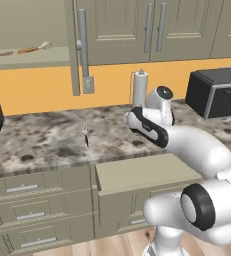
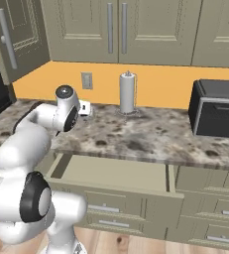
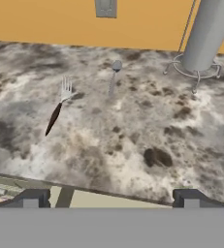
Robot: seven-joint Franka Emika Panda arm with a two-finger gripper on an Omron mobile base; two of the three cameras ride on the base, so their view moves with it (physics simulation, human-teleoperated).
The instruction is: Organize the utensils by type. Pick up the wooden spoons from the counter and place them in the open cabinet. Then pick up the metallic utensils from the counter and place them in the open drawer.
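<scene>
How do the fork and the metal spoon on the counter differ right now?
The fork has silver tines and a dark reddish-brown handle; the spoon is grey all over. The fork lies slanted in the hand view, tines toward the wall; the spoon lies nearly straight, bowl toward the wall. The spoon is closer to the paper towel holder; the fork lies farther left. Both lie flat on the counter, apart, untouched, with the gripper open.

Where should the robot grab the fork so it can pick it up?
Probably the middle of the fork's dark handle, coming straight down from above. It lies flat on the counter, so nothing can slip under it. The handle is slim and straight, so the open gripper should turn its fingers across it. The grey spoon lies apart from it.
</scene>
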